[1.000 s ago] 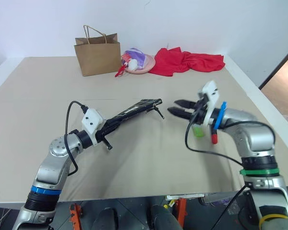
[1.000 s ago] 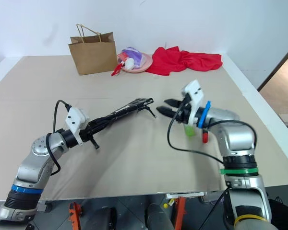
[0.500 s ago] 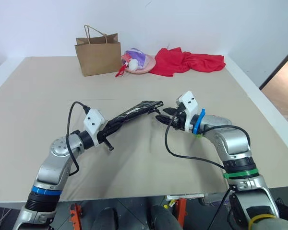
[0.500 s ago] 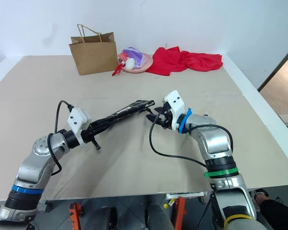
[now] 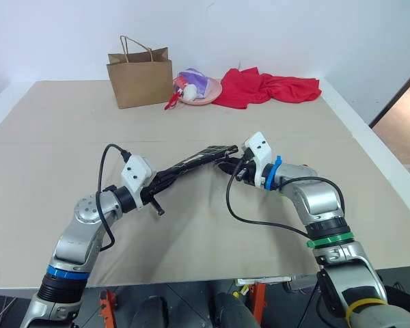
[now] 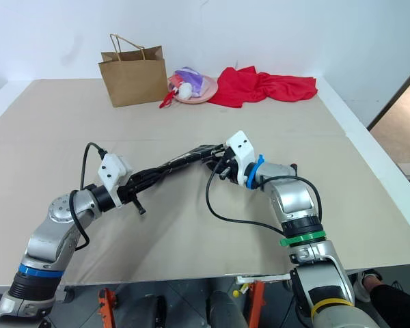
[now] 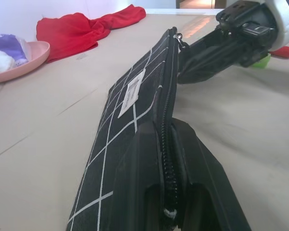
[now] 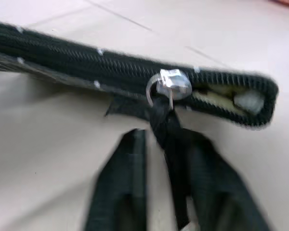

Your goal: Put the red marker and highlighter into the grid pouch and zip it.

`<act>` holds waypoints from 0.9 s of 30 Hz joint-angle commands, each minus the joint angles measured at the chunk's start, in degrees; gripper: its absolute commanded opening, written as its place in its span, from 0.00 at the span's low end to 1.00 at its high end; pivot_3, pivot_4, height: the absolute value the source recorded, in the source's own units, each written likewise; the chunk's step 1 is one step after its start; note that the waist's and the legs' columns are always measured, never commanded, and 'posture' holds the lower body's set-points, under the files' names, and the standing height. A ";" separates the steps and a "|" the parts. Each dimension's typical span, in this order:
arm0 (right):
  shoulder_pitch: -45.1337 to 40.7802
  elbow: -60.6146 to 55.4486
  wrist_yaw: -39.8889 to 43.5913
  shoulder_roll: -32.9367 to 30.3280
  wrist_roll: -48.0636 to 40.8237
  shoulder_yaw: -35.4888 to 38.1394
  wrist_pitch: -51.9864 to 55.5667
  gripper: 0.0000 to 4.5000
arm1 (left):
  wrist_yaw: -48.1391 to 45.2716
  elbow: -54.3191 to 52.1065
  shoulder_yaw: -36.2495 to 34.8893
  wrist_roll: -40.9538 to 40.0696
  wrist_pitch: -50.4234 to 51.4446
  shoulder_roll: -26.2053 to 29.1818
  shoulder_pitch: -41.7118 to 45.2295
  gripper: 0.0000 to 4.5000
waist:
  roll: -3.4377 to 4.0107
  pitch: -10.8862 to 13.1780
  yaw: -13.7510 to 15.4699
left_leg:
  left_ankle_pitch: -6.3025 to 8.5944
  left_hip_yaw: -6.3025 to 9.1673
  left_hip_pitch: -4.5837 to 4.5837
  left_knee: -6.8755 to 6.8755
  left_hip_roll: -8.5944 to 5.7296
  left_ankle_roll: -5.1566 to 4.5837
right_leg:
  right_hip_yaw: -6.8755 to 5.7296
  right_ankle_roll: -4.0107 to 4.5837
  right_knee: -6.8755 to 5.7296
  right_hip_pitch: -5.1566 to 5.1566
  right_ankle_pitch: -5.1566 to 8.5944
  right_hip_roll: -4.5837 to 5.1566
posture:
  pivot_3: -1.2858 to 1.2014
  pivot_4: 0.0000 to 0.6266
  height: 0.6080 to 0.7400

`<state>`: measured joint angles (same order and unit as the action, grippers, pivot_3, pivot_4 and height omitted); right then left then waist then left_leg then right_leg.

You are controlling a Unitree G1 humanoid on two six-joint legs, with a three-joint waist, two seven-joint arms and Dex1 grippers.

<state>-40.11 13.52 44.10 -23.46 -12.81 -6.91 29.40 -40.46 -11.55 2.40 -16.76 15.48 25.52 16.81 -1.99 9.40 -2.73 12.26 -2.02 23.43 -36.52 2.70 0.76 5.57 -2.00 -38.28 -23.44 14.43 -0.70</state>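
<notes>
1. Looks like a robot test room or lab, not a home: plain white walls (image 5: 328, 27) with one big bare beige table (image 5: 55, 137).
2. Odd props parked at the back: paper bag (image 5: 139, 74), pink bowl (image 5: 206, 94), red cloth (image 5: 266, 87).

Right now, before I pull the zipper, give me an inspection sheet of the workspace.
Surface: beige table, no spills seen.
Job's things: grid pouch held above the table, zipper slider near its far end; red marker and highlighter lie on the table, outside the pouch.
Clutter: paper bag, pink bowl, red cloth at the far edge.
Grippers: left gripper shut on the pouch's near end; right gripper at the zipper end.
Cables: left wrist cable and right wrist cable loop clear of the pouch.
Surroundings: white wall.
</notes>
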 commanded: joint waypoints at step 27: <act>-0.84 -12.23 4.19 10.01 2.38 -13.70 2.40 0.01 | -2.30 1.12 0.92 -0.07 -2.26 -0.85 2.87 0.00 | 0.00 0.00 -0.03 | 0.00 0.10 0.02 0.01 0.03 0.00 | -0.11 0.03 0.00 -0.01 0.01 -0.03 | 0.52 0.24 1.00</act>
<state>-39.35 3.32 48.51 -14.05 -10.52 -20.17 31.76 -42.69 -8.98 3.12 -16.49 14.84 25.09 18.45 -1.98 9.40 -2.75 12.26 -1.87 23.45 -36.51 2.74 0.77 5.42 -1.93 -38.29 -23.45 14.45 -0.74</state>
